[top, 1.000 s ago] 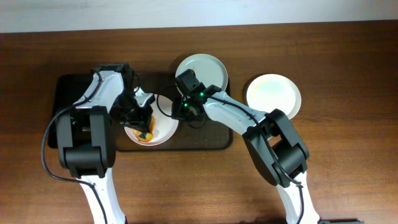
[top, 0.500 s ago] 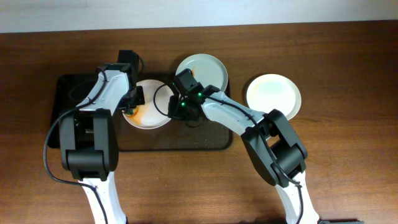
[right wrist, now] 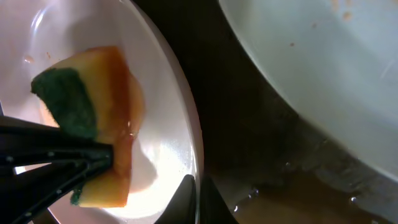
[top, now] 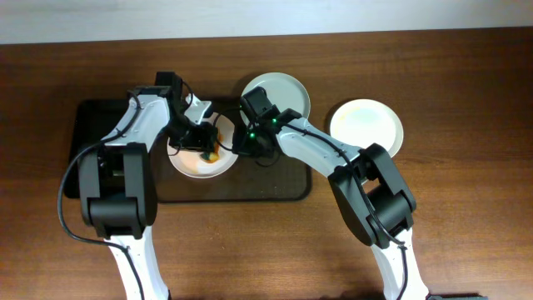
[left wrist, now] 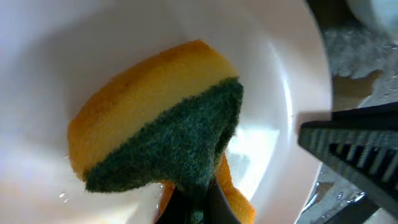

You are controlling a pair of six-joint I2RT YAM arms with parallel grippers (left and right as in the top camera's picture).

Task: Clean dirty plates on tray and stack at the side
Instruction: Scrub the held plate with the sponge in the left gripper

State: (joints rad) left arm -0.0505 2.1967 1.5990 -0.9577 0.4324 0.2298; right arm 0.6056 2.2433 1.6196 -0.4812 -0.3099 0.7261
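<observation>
On the tray (top: pixel 275 185), left fingers (left wrist: pixel 186 206) press a sponge (left wrist: pixel 155 118) into a plate (left wrist: pixel 273 62).

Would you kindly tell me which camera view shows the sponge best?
The left wrist view: the sponge fills the frame, its yellow body and green scouring face both sharp, lying in a plate. The right wrist view shows it smaller and sauce-stained, at the left. Overhead it is only a small speck.

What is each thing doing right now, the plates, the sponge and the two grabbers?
Sponge, squeezed in the left gripper, pressed on a plate.
Front plate, on the tray, orange smears, rim pinched by right gripper.
Back plate, at tray's far edge, few specks.
Side plate, alone on the table.
</observation>
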